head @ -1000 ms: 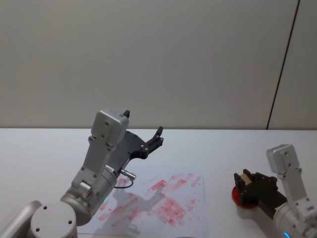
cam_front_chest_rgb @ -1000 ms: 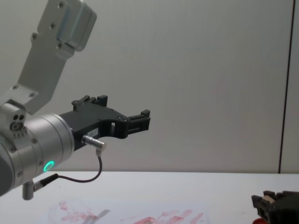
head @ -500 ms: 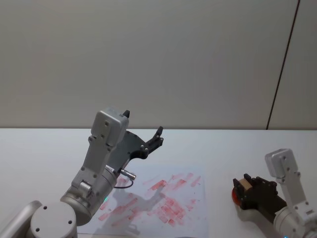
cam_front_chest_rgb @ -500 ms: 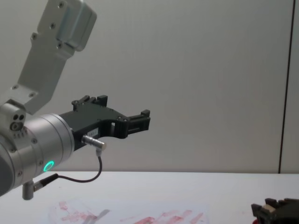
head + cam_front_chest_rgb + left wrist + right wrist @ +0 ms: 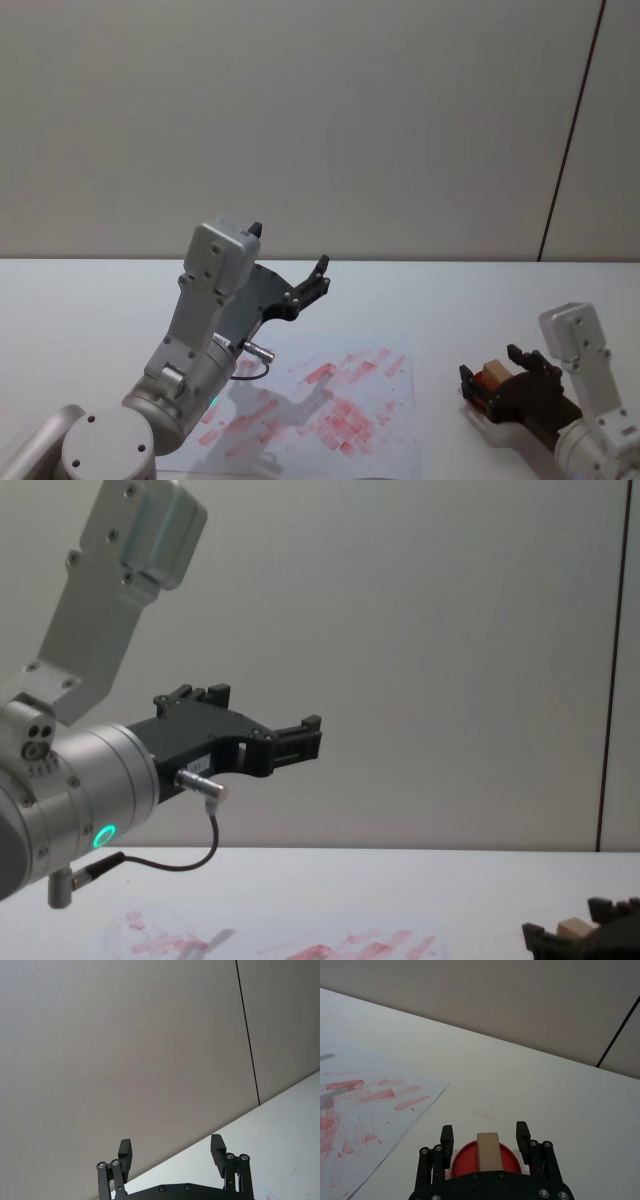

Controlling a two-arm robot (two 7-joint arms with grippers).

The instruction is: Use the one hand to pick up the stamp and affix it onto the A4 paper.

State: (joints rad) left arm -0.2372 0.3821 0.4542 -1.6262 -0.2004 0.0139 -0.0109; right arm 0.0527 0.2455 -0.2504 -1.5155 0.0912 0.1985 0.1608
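Stamp between the right gripper's spread fingers, over the red ink pad.

The stamp (image 5: 487, 1151), a tan wooden block, stands on the ink pad (image 5: 512, 1158) to the right of the A4 paper (image 5: 330, 405) on the white bench (image 5: 440, 300). The right gripper (image 5: 485, 1138) sits low around the stamp, one black finger on each side with a gap showing between fingers and wood, so it is released, not grasping. The paper, smeared with red prints, lies flat well apart from the pad. The left gripper (image 5: 288, 268) is raised above the paper's far left part, its fingers (image 5: 218, 1149) spread wide and empty.
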